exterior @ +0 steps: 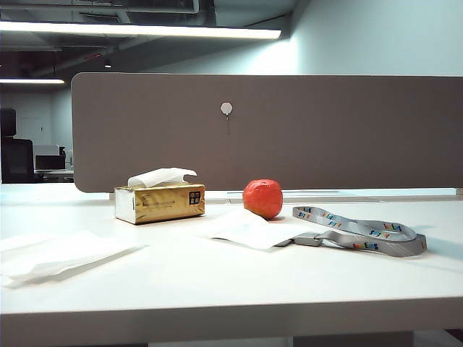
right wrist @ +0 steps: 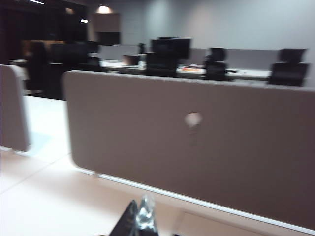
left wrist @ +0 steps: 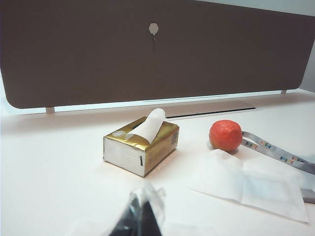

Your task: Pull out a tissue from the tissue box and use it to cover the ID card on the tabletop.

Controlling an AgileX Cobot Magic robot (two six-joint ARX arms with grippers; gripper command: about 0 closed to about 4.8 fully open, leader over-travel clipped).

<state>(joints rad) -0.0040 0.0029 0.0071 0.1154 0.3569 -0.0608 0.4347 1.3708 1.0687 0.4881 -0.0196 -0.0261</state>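
Note:
A white tissue [exterior: 249, 230] lies flat on the tabletop [exterior: 217, 289] in front of a red-orange ball, spread over the ID card. Only a grey holder end [exterior: 307, 239] shows, joined to the grey lanyard [exterior: 362, 233]. The gold tissue box [exterior: 159, 202] stands left of the ball with a white sheet poking up from its slot. My left gripper [left wrist: 141, 201] is shut and empty, on the near side of the box [left wrist: 140, 145] and the tissue [left wrist: 246, 184]. My right gripper [right wrist: 140, 204] is shut and empty, facing the divider. Neither gripper shows in the exterior view.
A red-orange ball [exterior: 262, 198] sits between the box and the lanyard. A rumpled heap of white tissue [exterior: 58, 254] lies at the near left. A grey-brown divider panel [exterior: 325, 137] runs along the back edge of the desk.

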